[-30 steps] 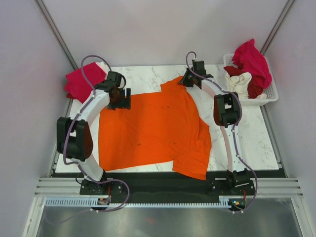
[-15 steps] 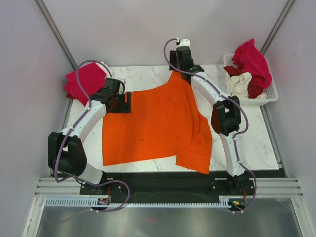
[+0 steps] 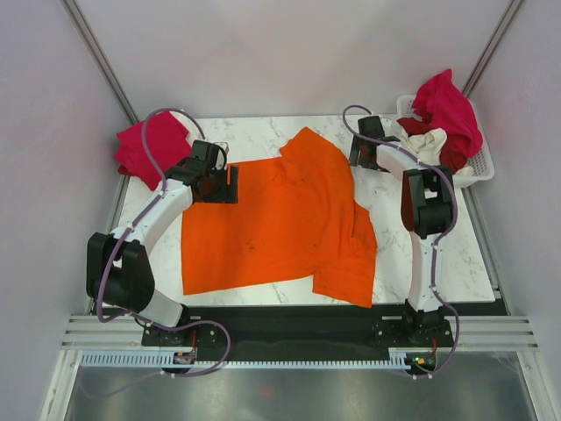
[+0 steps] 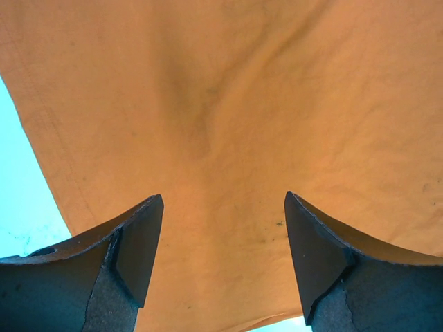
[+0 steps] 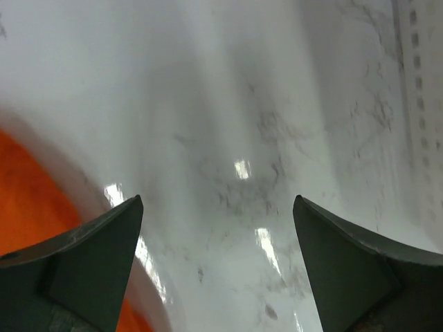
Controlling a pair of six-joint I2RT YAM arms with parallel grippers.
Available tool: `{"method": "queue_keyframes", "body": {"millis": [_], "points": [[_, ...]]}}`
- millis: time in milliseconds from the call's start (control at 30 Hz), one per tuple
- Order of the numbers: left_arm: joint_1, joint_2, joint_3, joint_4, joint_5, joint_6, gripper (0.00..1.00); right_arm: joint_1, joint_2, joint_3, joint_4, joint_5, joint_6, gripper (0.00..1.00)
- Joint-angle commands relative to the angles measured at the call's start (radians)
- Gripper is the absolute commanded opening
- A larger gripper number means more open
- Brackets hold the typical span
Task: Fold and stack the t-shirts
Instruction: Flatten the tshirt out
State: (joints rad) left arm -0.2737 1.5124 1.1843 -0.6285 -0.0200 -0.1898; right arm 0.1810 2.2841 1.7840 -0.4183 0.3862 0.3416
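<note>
A bright orange t-shirt (image 3: 272, 219) lies spread over the middle of the marble table, its right side rumpled and folded. My left gripper (image 3: 230, 182) stands open over the shirt's top left corner; the orange cloth (image 4: 228, 124) fills the left wrist view between the spread fingers, nothing pinched. My right gripper (image 3: 358, 151) is open above bare marble just right of the shirt's upper edge, with only an orange strip (image 5: 28, 200) at the left of the right wrist view. A crimson-pink t-shirt (image 3: 147, 145) lies at the table's far left corner.
A white slotted basket (image 3: 473, 171) at the far right corner holds crimson-pink (image 3: 449, 107), cream (image 3: 428, 145) and dark red cloth. Bare marble table (image 3: 447, 246) shows right of the orange shirt. Slanted frame poles rise at both back corners.
The right gripper let go of the shirt's top edge, opened and swung right toward the basket. The raised cloth dropped back onto the table. The left gripper barely moved.
</note>
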Motion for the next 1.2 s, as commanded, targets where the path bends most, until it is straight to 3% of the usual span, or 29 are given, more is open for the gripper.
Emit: {"method": "queue_keyframes", "body": {"millis": [0,200,433,633,933,1033,1100,1167], "points": [[-0.027,-0.009,-0.008,0.027,-0.007,-0.019,0.78,0.055,-0.253,-0.105,0.045,-0.093,0.065,0.98],[-0.033,-0.06,-0.011,0.015,-0.021,-0.017,0.79,0.054,-0.493,-0.446,0.091,-0.173,0.132,0.97],[-0.033,-0.194,-0.095,-0.004,0.015,-0.051,0.79,0.054,-0.636,-0.711,0.118,-0.297,0.137,0.82],[-0.033,-0.322,-0.198,-0.013,0.097,-0.066,0.79,0.054,-0.699,-0.843,0.136,-0.287,0.137,0.77],[-0.033,-0.455,-0.285,-0.03,0.106,-0.076,0.78,0.052,-0.638,-0.842,0.17,-0.208,0.128,0.71],[-0.033,-0.483,-0.314,-0.03,0.091,-0.073,0.77,0.043,-0.6,-0.841,0.185,-0.207,0.119,0.59],[-0.033,-0.497,-0.328,-0.03,0.086,-0.071,0.77,0.032,-0.578,-0.834,0.187,-0.237,0.111,0.39],[-0.033,-0.5,-0.333,-0.03,0.088,-0.071,0.77,0.029,-0.578,-0.836,0.188,-0.254,0.106,0.3]]}}
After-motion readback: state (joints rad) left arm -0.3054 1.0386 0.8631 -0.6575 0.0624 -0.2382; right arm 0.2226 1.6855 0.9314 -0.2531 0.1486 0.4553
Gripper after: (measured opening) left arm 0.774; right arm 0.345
